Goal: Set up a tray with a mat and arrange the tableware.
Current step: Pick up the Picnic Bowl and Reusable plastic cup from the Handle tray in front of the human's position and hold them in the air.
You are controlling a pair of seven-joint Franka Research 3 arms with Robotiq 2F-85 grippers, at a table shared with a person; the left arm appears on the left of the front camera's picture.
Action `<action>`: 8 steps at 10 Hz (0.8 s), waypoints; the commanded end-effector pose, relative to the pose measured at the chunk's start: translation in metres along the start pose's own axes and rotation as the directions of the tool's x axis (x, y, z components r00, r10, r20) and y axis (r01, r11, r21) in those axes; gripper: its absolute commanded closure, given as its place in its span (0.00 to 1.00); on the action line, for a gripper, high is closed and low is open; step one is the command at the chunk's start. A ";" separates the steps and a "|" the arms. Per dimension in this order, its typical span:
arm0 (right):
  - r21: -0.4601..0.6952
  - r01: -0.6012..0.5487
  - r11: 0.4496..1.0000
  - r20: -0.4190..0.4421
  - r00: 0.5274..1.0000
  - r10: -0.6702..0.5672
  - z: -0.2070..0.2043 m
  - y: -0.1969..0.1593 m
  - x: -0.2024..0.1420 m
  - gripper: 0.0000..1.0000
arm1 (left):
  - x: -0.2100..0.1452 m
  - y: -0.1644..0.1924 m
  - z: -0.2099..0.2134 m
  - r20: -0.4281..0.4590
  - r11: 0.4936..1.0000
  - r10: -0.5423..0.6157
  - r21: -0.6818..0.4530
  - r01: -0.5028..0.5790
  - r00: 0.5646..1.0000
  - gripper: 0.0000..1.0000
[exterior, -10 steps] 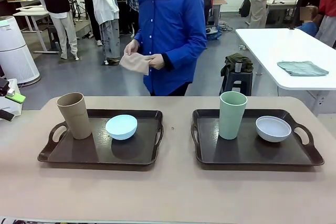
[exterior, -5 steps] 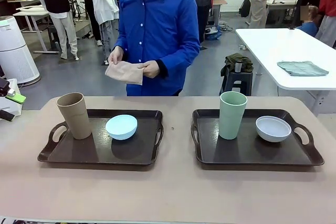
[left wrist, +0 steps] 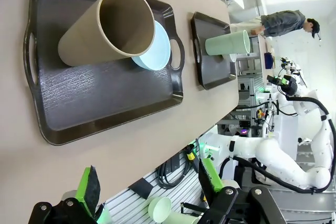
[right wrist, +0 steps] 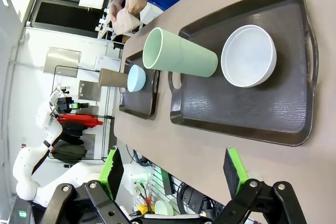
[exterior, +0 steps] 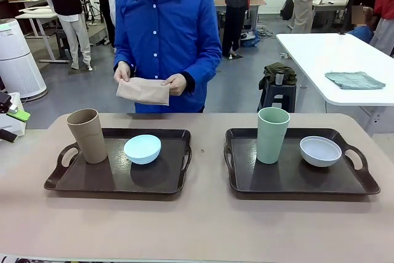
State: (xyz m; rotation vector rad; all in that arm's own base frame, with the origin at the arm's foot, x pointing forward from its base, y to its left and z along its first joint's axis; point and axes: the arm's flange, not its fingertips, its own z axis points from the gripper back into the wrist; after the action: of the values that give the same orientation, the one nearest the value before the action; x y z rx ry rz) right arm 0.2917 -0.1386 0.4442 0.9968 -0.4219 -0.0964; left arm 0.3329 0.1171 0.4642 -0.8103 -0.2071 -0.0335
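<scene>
Two dark brown trays sit on the table. The left tray (exterior: pixel 74 180) holds a tan tumbler (exterior: pixel 87 135) and a light blue bowl (exterior: pixel 142 149). The right tray (exterior: pixel 363 183) holds a mint green tumbler (exterior: pixel 272 134) and a white bowl (exterior: pixel 320 151). Across the table a person in a blue shirt holds a folded beige mat (exterior: pixel 143 90) in both hands, above the far edge. My left gripper (left wrist: pixel 149 190) stands open, off the table's near edge, back from the left tray (left wrist: pixel 79 108). My right gripper (right wrist: pixel 176 174) is open too, back from the right tray (right wrist: pixel 283 103).
A second white table (exterior: pixel 335 60) with a folded green cloth (exterior: pixel 355 80) stands at the back right. A white cylindrical appliance (exterior: pixel 18 60) is at the far left. Other people stand in the background. Bare tabletop (exterior: pixel 203 226) runs along the near edge.
The person has stepped to the picture's left and now faces the table, holding the beige mat lower and flatter in both hands. Trays and tableware have not moved.
</scene>
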 end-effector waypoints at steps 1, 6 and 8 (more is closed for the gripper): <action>0.014 0.004 1.000 0.002 1.000 -0.004 0.002 -0.001 -0.001 0.00 | 0.001 0.000 0.000 -0.004 1.000 0.002 -0.006 -0.002 1.000 0.00; 0.014 0.004 1.000 0.002 1.000 -0.004 0.002 -0.001 -0.001 0.00 | 0.001 0.000 0.000 -0.004 1.000 0.002 -0.006 -0.002 1.000 0.00; 0.014 0.004 1.000 0.002 1.000 -0.004 0.002 -0.001 -0.001 0.00 | 0.001 0.000 0.000 -0.004 1.000 0.002 -0.006 -0.002 1.000 0.00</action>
State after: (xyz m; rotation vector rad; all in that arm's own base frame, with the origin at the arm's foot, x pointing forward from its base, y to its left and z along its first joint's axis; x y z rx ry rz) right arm 0.2917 -0.1386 0.4442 0.9968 -0.4219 -0.0964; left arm 0.3329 0.1171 0.4642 -0.8103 -0.2071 -0.0335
